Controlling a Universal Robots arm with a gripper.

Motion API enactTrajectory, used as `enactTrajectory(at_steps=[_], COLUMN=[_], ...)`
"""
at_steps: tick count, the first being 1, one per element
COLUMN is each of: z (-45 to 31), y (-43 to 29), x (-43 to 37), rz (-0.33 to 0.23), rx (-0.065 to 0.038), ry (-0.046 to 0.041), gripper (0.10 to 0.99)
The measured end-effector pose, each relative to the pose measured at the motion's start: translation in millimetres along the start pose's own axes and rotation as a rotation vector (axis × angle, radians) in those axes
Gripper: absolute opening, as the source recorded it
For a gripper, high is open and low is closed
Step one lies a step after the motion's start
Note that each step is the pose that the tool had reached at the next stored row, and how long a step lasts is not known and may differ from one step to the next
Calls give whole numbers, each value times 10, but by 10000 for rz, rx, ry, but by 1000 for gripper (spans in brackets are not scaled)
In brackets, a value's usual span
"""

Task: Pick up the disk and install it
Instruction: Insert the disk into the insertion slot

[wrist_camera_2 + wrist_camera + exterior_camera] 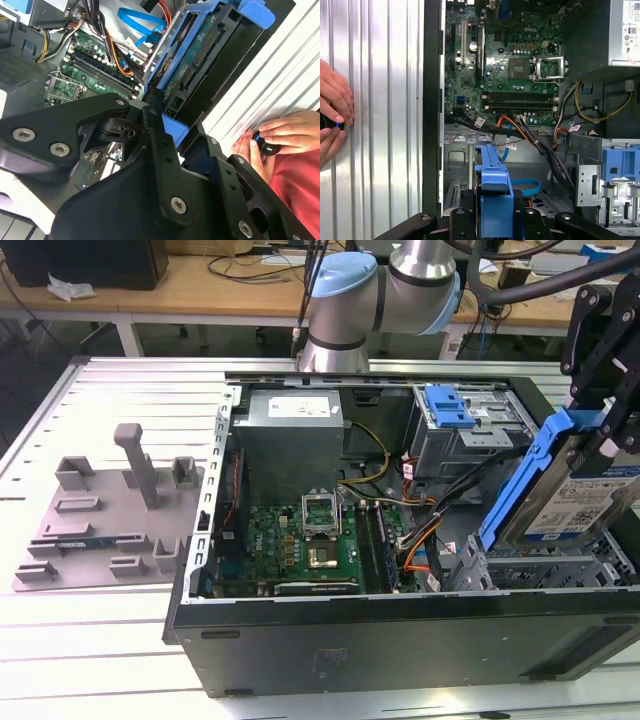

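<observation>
Grey plastic makes up the plate [110, 515] with little posts that lies flat on the ribbed metal table [60, 640] at the exterior view's left. Just beside it stands the open black computer case [400, 650]. Inside the case a green board [300, 540] lies flat, with a silver power box [290, 420] behind it. Yellow, orange and black wires [420, 530] run across the middle. A blue latch piece [447, 405] sits on top of a metal cage at the far side. At the exterior view's right the disk [570, 495] is up in the air, tipped on its edge over the metal bay at that end of the case. The gripper [612, 425] holds its upper part. In the second wrist view the black fingers [160, 145] are squeezed tight on the disk, one on each side of its blue frame [520, 480]. In the first wrist view a person's hand [334, 107] rests on the table next to the case, holding a small black thing
</observation>
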State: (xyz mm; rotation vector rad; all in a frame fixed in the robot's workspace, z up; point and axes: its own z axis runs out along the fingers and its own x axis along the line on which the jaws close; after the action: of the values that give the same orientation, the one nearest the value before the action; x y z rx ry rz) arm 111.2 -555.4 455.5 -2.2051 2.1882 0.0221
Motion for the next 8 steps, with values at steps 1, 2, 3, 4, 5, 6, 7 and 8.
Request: enactTrajectory(at_steps=[1,2,3,4,5,6,7,8], z=[3,4,15,18,21,26,32,38], y=[-1,-1,-1,-2,-2,-3,-3,-3], x=[4,5,7,7,7,7,8,8], rz=[0,0,0,0,0,0,0,1], rx=[0,0,0,0,0,0,-1,-1], ry=[0,4,2,3,3,2,2,2], gripper=[369,369,369,369,369,369,369,369])
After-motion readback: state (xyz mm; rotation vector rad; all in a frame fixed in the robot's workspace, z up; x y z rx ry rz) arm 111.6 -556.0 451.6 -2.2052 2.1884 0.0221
